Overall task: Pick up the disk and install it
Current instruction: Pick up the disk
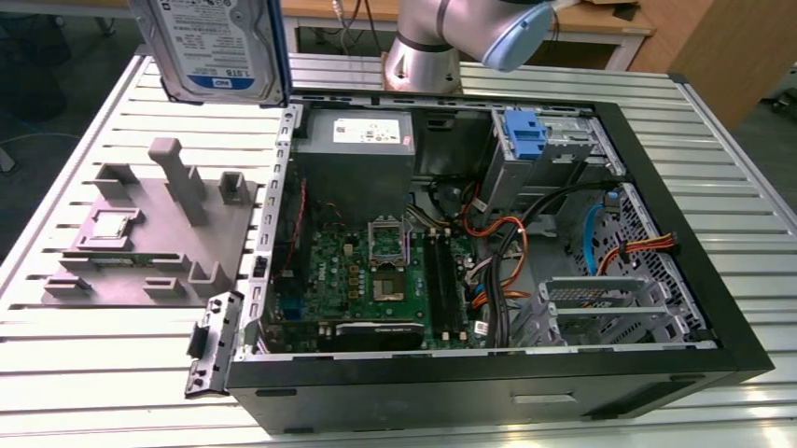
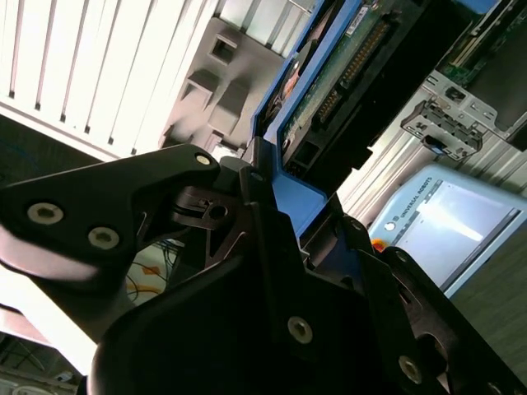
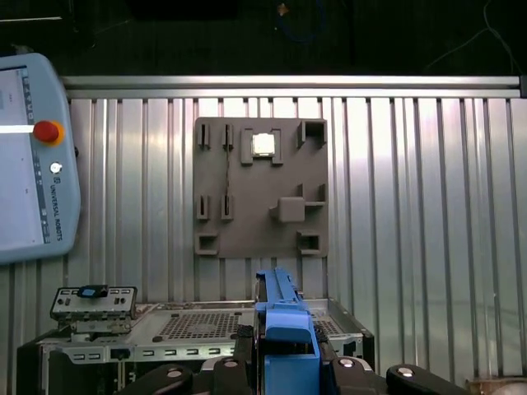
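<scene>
The black two-fingered gripper is clamped on the disk — a flat, silver-grey rectangular hard drive framed by a bright blue plastic carrier. In the second wrist view its dark fingers press against both sides of the blue frame, and the drive's underside with its circuit board runs away from them.

In the exterior view the disk hangs upright in the air over the far edge of the slatted silver metal table, its blue-and-white label facing the camera. It is clear of everything, just above the far corner of the open black computer case on the exterior view's left. The grey jointed arm stands at the far edge behind the case.

The case lies on its side in the middle of the table with its green motherboard exposed. A blue plastic bracket sits in its upper drive bay, well apart from the disk.

The grey multi-post plastic fixture block rests on the table just beside the case, towards the edge on the exterior view's left.

In the first wrist view the carrier's blue edge sits between the gripper halves, with the fixture block beyond it — and a pale grey teach pendant lies on the table near its edge.
</scene>
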